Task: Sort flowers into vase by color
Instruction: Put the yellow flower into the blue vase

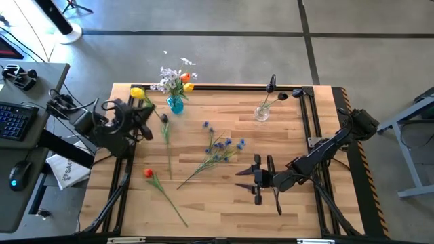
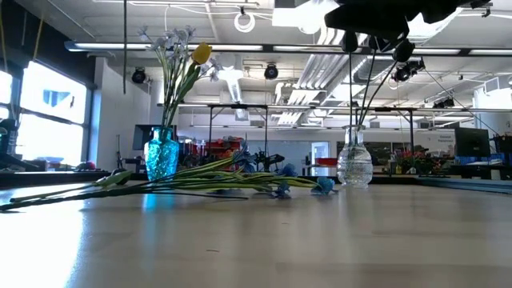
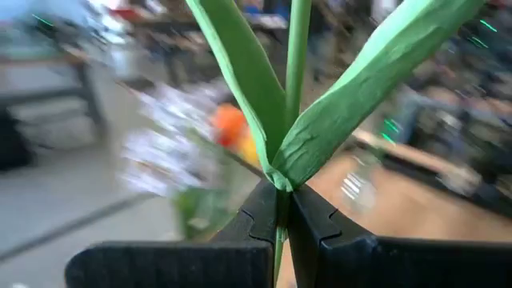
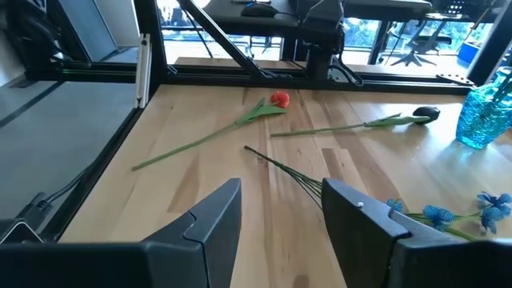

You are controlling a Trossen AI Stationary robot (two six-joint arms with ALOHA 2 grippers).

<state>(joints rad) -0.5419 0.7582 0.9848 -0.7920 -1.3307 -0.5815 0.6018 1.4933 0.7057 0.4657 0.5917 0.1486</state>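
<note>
My left gripper (image 1: pixel 144 114) is raised at the table's far left, shut on a yellow tulip (image 1: pixel 137 92), just left of the blue vase (image 1: pixel 175 104). That vase holds white sprays, an orange head and a yellow head. The clear vase (image 1: pixel 262 112) holds dark-headed stems. On the table lie a dark-headed flower (image 1: pixel 167 139), a red tulip (image 1: pixel 148 173) and blue flowers (image 1: pixel 220 146). My right gripper (image 1: pixel 258 177) hovers open right of the blue flowers, whose stem ends (image 4: pixel 288 172) lie just ahead of its fingers. My left gripper pinches the tulip's green stem (image 3: pixel 281 186) between its two fingers (image 3: pixel 260 214), right below where two long leaves branch off. The fingers lie across the stem. The flower is lifted clear of the table, with its yellow head toward the far edge.
A black frame rail (image 1: pixel 224 87) runs along the table's far edge and down both sides. A desk with a keyboard (image 1: pixel 15 122) and mouse stands off the left side. Bare wood (image 1: pixel 224 210) lies along the near edge.
</note>
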